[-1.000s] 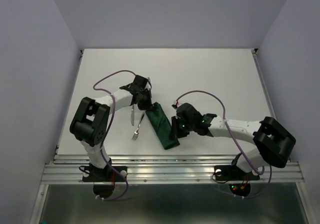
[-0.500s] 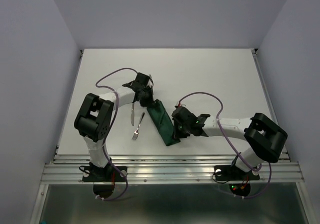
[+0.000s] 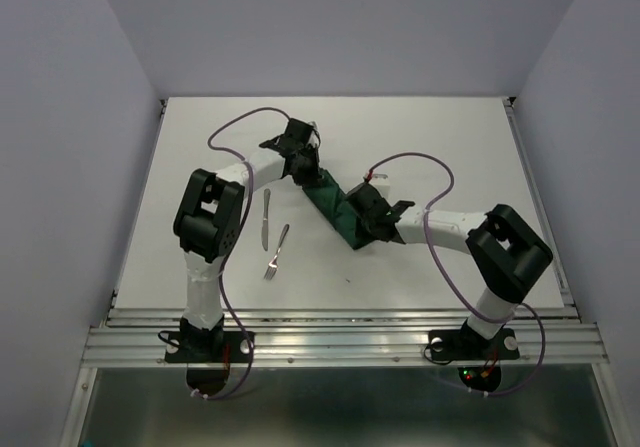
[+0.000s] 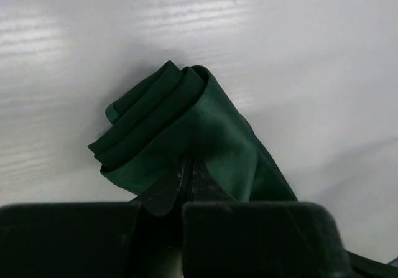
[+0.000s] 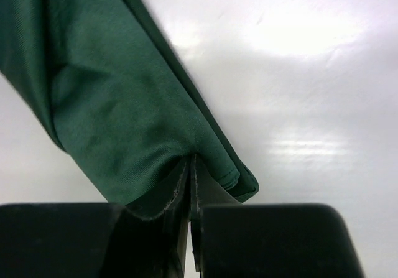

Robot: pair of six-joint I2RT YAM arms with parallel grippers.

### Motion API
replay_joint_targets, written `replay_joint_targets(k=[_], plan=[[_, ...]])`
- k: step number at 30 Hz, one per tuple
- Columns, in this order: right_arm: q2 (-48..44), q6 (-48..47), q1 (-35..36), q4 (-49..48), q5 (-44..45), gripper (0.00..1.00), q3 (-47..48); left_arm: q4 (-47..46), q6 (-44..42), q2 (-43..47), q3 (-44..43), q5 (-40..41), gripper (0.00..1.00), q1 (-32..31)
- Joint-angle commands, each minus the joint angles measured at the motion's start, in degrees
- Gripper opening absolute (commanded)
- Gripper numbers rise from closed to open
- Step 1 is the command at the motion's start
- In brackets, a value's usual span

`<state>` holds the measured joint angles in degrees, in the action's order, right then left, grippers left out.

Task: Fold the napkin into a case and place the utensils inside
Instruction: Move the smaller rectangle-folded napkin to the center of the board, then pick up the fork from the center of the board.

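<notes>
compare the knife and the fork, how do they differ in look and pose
The knife lies almost straight front to back; the fork slants, its far end leaning right. The knife sits farther from the near edge than the fork. The fork widens into a head at its near end; the knife stays slim. Both are silver and lie on the table left of the napkin, ungripped.

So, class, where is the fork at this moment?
In the top view the fork lies on the table left of centre, just right of the knife and apart from the napkin.
</notes>
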<state>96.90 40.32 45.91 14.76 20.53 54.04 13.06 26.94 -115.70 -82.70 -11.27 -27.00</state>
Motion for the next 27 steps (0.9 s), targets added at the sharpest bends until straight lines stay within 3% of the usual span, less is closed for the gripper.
replay_joint_targets(k=[1, 3, 4, 5, 6, 8, 14, 20, 27], plan=[[4.3, -5.8, -4.9, 6.2, 8.6, 0.09, 2.5, 6.7, -3.6, -1.5, -9.2, 2.3, 0.07, -0.5], [3.9, -8.1, -5.4, 6.2, 8.9, 0.19, 4.5, 8.6, -4.0, -0.8, -11.6, 4.2, 0.17, -0.4], [3.2, -9.4, -5.4, 6.2, 8.5, 0.34, 5.2, 8.9, -4.3, -0.4, -12.0, 5.1, 0.23, -0.3], [2.9, -9.8, -5.4, 6.2, 8.4, 0.38, 5.8, 8.9, -4.3, 0.1, -12.1, 5.5, 0.31, -0.3], [2.9, -10.3, -5.4, 6.9, 8.0, 0.41, 7.5, 9.2, -4.4, 0.5, -12.1, 5.6, 0.47, -0.4], [2.8, -10.1, -5.4, 8.3, 6.7, 0.49, 9.2, 10.5, -4.2, 1.5, -12.1, 6.3, 0.58, -0.3], [-1.4, -5.0, -2.7, 11.7, 3.7, 0.69, 12.7, 13.1, -1.7, 10.0, -4.5, 14.6, 0.60, 0.5], [0.5, 1.7, 6.8, 16.4, 7.1, 0.71, 20.6, 16.5, -0.2, 20.0, 5.2, 19.6, 0.59, 4.3], [14.5, 4.5, 16.9, 21.8, 10.8, 0.71, 36.8, 18.1, 0.0, 34.9, 14.4, 18.6, 0.59, 10.5]])
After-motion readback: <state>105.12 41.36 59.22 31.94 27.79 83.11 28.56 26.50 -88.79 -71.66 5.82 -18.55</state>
